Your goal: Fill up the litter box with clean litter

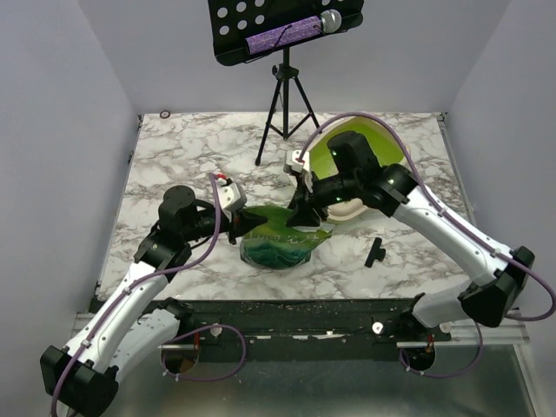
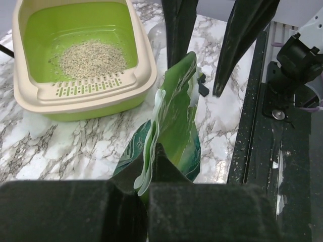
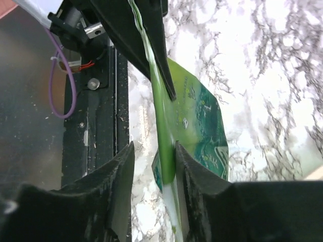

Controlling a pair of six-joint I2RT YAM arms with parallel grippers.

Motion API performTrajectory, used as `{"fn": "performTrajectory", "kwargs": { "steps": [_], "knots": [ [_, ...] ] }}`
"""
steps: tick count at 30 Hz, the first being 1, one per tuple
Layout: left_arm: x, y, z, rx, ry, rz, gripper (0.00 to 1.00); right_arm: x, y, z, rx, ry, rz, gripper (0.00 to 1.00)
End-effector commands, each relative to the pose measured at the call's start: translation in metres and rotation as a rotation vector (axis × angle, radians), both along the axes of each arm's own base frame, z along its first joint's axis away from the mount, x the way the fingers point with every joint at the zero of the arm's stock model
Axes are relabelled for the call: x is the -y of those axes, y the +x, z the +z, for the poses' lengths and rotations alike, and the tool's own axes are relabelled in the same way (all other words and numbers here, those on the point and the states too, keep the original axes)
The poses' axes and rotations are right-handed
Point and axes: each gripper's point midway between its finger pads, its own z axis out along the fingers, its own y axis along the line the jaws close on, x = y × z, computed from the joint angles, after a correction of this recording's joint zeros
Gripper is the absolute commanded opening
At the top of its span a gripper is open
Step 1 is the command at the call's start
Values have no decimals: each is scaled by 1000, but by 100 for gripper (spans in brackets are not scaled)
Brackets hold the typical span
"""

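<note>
The beige litter box (image 2: 146, 75), lime-green inside, sits on the marble table with a small patch of pale litter granules (image 2: 92, 58) on its floor; in the top view it (image 1: 328, 155) is partly hidden by my right arm. A glossy green bag (image 2: 176, 116) stands between the arms, in front of the box (image 1: 276, 243). My left gripper (image 2: 151, 156) is shut on the bag's near edge (image 1: 241, 228). My right gripper (image 3: 154, 148) is open, its fingers either side of the bag's far top edge, one finger (image 3: 189, 171) touching it (image 1: 300, 208).
A black tripod stand (image 1: 282, 95) stands at the back centre. A small black part (image 1: 375, 252) lies on the marble right of the bag. A black rail (image 1: 287, 308) with spilled grains runs along the near edge. White walls enclose the table.
</note>
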Motion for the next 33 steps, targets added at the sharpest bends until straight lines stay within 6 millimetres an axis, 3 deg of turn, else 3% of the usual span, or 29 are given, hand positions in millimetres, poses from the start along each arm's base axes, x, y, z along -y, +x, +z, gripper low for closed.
{"fn": "performTrajectory", "kwargs": {
  "steps": [1,3,5,6,7,15,21,33],
  "knots": [
    [-3,2,10,86,-56,46,0,14,6,21,47,60,-170,48],
    [-5,2,12,110,-66,65,0,24,12,23,59,43,-254,45],
    [-6,5,12,128,-72,91,0,31,10,21,54,27,-282,24],
    [-6,6,11,128,-72,99,0,34,7,21,46,24,-282,8],
    [-7,7,10,103,-81,118,0,36,5,17,39,13,-284,1],
    [-14,15,21,141,-135,214,0,36,7,-17,9,-63,-270,1],
    [-12,7,24,152,-149,192,0,27,19,-29,8,-93,-270,1],
    [-14,5,27,169,-146,218,0,30,12,-55,-48,-141,-259,1]
  ]
}}
